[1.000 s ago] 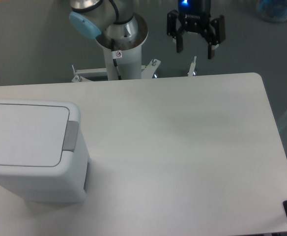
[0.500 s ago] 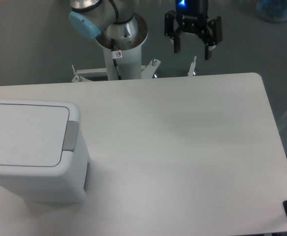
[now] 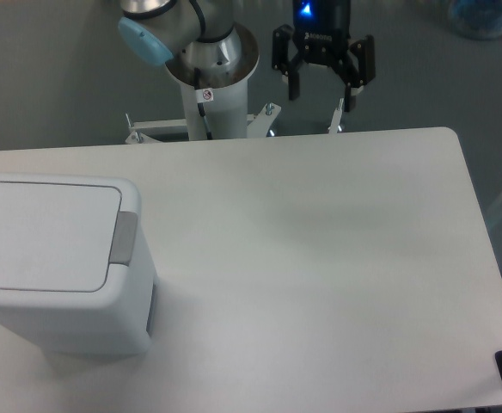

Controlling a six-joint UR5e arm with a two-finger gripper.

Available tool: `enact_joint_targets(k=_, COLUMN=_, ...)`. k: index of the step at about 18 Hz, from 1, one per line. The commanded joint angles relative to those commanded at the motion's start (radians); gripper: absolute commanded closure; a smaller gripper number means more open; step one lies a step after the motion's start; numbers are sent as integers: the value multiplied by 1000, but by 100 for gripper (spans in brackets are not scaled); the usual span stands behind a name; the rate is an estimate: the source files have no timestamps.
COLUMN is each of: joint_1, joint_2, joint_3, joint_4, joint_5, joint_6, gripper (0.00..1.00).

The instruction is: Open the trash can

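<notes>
The gripper [image 3: 322,84] has drifted left and a little nearer over the last second, fingers [image 3: 291,83] spread and empty, beyond the worktop's [image 3: 320,258] far edge; I judge the approach barely begun. The trash can [image 3: 58,262] sits at the worktop's left, white and boxy, lid [image 3: 45,234] flat and shut, grey push tab [image 3: 124,237] untouched
</notes>
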Motion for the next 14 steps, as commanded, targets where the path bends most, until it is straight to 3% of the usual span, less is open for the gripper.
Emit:
enact_joint_targets(k=7, joint_1=-107, joint_2=-64, joint_3=57, joint_4=35, joint_5=-107, joint_6=-301, gripper=0)
enact_joint_targets(k=9, joint_1=-110, joint_2=-72, joint_3=60, joint_4=66, joint_5=-109, joint_6=-300, gripper=0)
enact_joint_targets(k=14, joint_1=-118, joint_2=-81, joint_3=69, joint_4=72, joint_5=-127, joint_6=-307, gripper=0)
